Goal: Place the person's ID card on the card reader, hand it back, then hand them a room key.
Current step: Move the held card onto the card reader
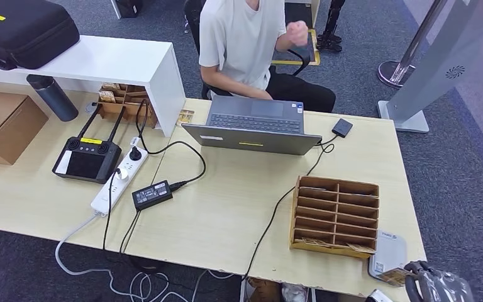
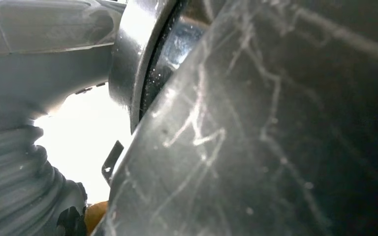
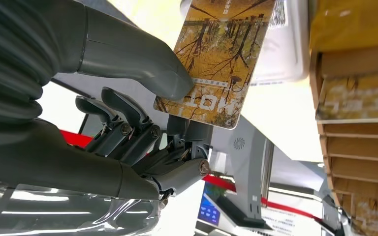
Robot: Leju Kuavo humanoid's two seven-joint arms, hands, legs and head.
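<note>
Right hand (image 3: 142, 123) pinches a card (image 3: 216, 59) between its thick grey thumb (image 3: 142, 64) and the dark fingers (image 3: 128, 125) curled beneath it; on my right wrist feed the card shows yellow autumn trees and some white print I read only as upside-down capitals, not surely enough to quote. From the head camera that hand (image 1: 437, 284) sits at about 5 o'clock, low at the near right corner of the desk (image 1: 226, 214), with the card's edge (image 1: 395, 275) just over the near side of the white card reader (image 1: 388, 251). Whether card and reader touch I cannot tell. The reader lies right beside a wooden compartment tray (image 1: 334, 216), whose nearest slots hold similar cards. At 12 o'clock a person (image 1: 245, 44) sits behind an open laptop (image 1: 255, 124). My left wrist feed gives a grey ribbed cover (image 2: 10, 182) and a scratched dark surface pressed close, so I cannot tell how the left hand is set.
</note>
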